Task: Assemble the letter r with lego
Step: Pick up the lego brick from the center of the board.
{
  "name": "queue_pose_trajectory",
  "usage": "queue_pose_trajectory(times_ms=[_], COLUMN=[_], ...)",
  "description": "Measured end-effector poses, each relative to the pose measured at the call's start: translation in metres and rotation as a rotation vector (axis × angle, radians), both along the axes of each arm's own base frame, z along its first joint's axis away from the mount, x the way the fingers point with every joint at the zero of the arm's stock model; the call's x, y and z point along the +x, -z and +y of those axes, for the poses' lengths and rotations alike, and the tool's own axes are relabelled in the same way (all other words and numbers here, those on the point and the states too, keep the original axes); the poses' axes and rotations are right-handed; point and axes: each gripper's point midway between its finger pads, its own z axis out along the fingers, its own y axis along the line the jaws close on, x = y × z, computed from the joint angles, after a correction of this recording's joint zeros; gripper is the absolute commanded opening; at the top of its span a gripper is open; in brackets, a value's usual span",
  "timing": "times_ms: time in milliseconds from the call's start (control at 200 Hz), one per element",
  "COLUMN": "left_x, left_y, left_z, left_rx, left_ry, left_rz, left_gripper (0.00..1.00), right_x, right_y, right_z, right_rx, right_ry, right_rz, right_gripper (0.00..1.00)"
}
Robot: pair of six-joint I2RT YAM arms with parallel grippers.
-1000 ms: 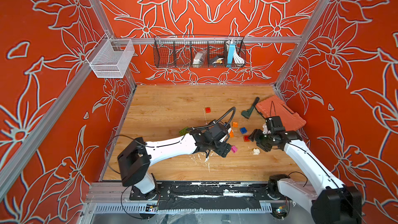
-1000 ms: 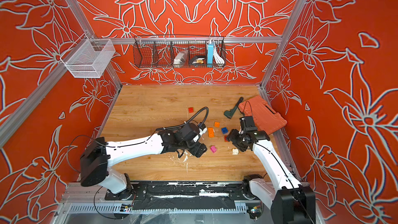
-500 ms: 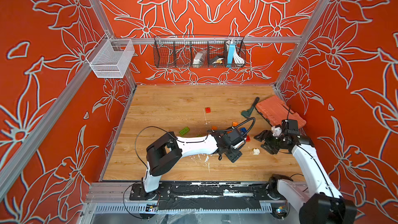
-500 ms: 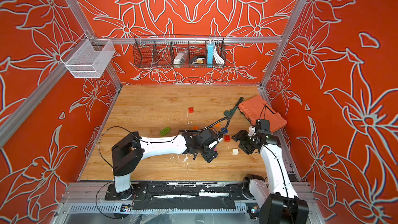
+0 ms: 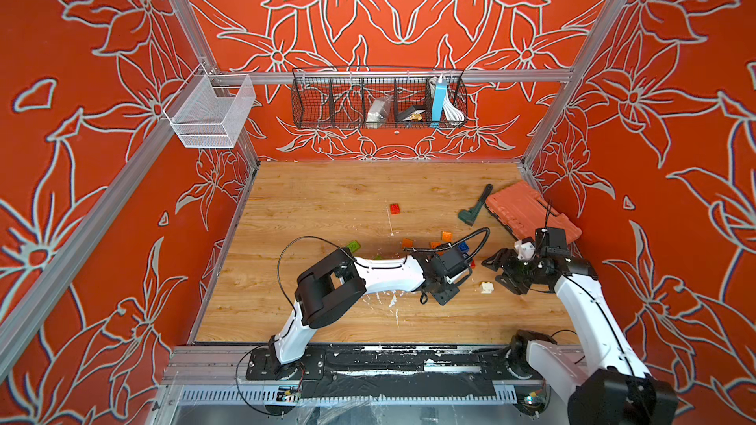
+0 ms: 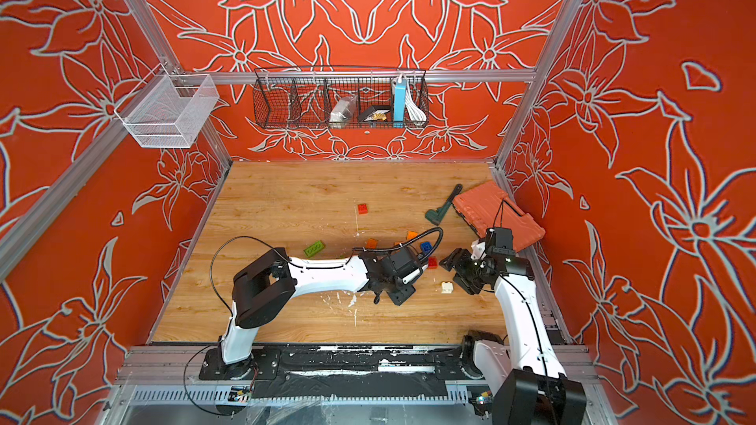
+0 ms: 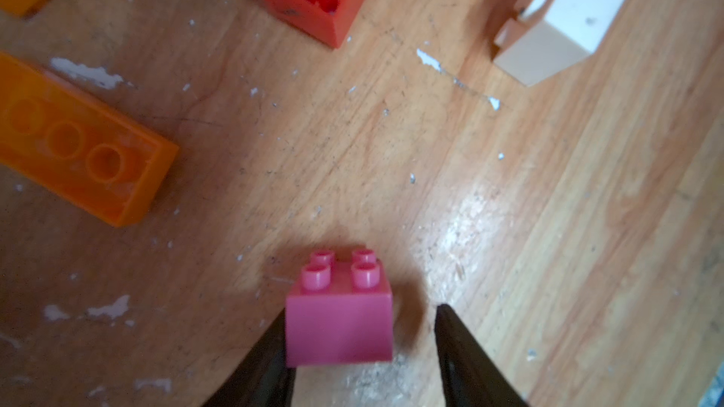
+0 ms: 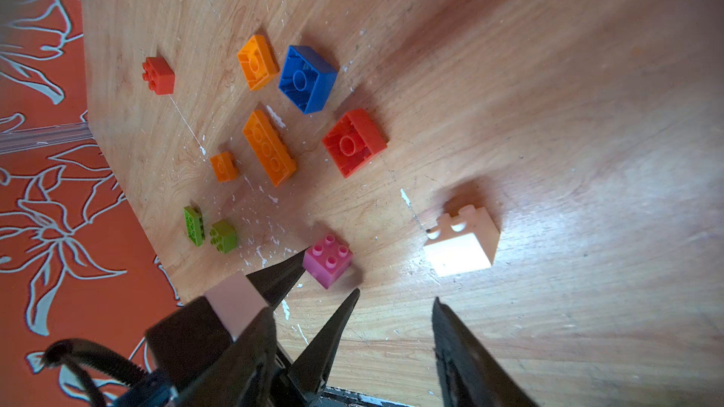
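A lime green brick [image 5: 353, 245] lies apart, at ten o'clock of the left gripper [image 7: 361, 308]. That gripper straddles the pink brick [image 7: 339, 326], studs up on the table [image 5: 327, 198]: one finger touching, the other clear, nothing clamped, evidently squaring for a pickup. More lego [image 8: 268, 146] lies at twelve o'clock, the white brick [image 5: 487, 287] at three. The right gripper [image 5: 497, 273] stands agape, empty. No legible writing.

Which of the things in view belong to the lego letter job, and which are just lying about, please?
Job: pink brick, white brick, blue brick, red bricks, orange bricks, green bricks.
Lying about: ribbed case, dark tool, wall baskets.
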Motion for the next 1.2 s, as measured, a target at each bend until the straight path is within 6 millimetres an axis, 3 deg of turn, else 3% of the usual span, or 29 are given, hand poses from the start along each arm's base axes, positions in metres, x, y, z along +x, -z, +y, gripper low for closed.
queue_pose_trajectory(times_ms=[465,716,961,1201], left_x=[-0.0003,0.0000,-0.0005,0.0040], left_y=[0.0079,0.0078,0.0075,0.0033], left_z=[0.0010,0.0010,0.0006,-0.0084], left_rx=[0.016,0.016,0.013,-0.004], left_ry=[-0.002,-0.004,-0.009,-0.014], left_rz=[0.008,0.007,0.013,0.009], left_gripper=[0.29,0.30,0.46,0.41], right_x=[-0.0004,-0.0031,-0.0048,-0.0066], right_y=[0.0001,0.0007,0.0008,0.0016], right_z=[-0.0002,-0.0006,-0.0011,-0.0010], right_rx=[-0.005,-0.015,-0.023,-0.027], right_ry=[-0.008,-0.019,-0.024,-0.034], right_rz=[-0.003,-0.002,-0.001,0.001], right_gripper=[0.65,0.65,0.65,0.65])
